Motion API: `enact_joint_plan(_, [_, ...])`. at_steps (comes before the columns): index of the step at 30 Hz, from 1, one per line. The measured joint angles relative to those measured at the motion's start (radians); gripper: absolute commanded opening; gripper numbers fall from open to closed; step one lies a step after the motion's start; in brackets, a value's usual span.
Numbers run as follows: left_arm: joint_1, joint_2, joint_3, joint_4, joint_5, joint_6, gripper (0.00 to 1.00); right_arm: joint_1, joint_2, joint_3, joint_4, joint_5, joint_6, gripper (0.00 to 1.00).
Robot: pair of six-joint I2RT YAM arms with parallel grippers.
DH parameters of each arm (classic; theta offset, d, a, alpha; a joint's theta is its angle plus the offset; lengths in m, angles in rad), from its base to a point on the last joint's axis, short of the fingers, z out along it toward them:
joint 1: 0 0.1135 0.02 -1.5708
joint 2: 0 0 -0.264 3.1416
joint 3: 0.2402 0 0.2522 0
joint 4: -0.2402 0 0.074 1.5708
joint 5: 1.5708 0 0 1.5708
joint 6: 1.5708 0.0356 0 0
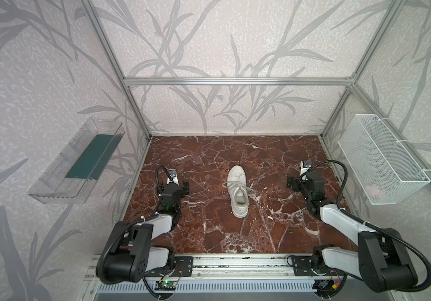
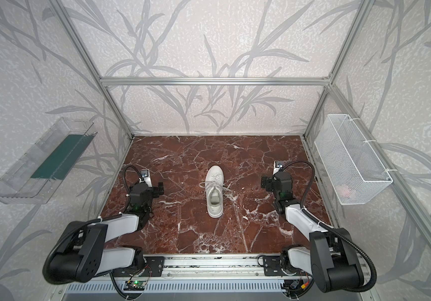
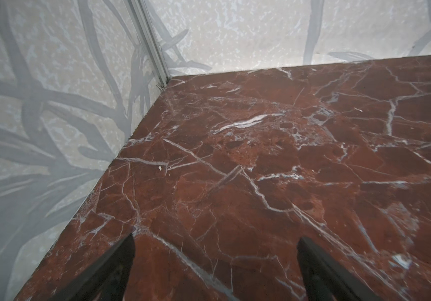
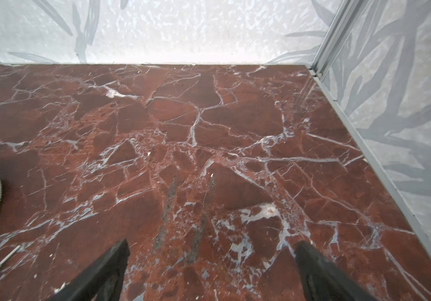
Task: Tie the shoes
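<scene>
Right, nearest me the left hand (image 3: 215, 263) sits over bare tabletop (image 3: 261, 156) close to the left side wall, its fingers (image 3: 115, 271) spread wide with nothing between them. The right hand (image 4: 211, 263) mirrors it on the other side, fingers (image 4: 105, 271) just as wide apart and empty. Between the two, well apart from both, I see the shoe (image 1: 238, 194) standing on its sole in the middle of the tabletop, heel toward me and toe pointing away. Its laces (image 1: 238, 185) cross over the tongue and trail off both sides onto the tabletop; one end shows in the right wrist view, near the sole. Farther out and higher, a clear bin (image 1: 79, 161) hangs on the left wall and a white wire basket (image 1: 381, 159) on the right wall.
</scene>
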Motion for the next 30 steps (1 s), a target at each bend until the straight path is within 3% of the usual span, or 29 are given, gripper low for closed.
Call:
enact_joint_plan(8, [0.058,0.236,-0.005,0.288,0.026,-0.027,0.99,-0.028,0.171,-0.045,0.207,0.008,-0.034,0.99])
enact_joint_plan(14, [0.058,0.230,0.050,0.238,0.053,-0.030,0.99,-0.033,0.319,-0.086,0.429,-0.058,-0.063,0.99])
enact_joint_plan(30, [0.079,0.227,0.111,0.125,0.108,-0.032,0.99,-0.032,0.310,-0.067,0.426,-0.111,-0.088,0.99])
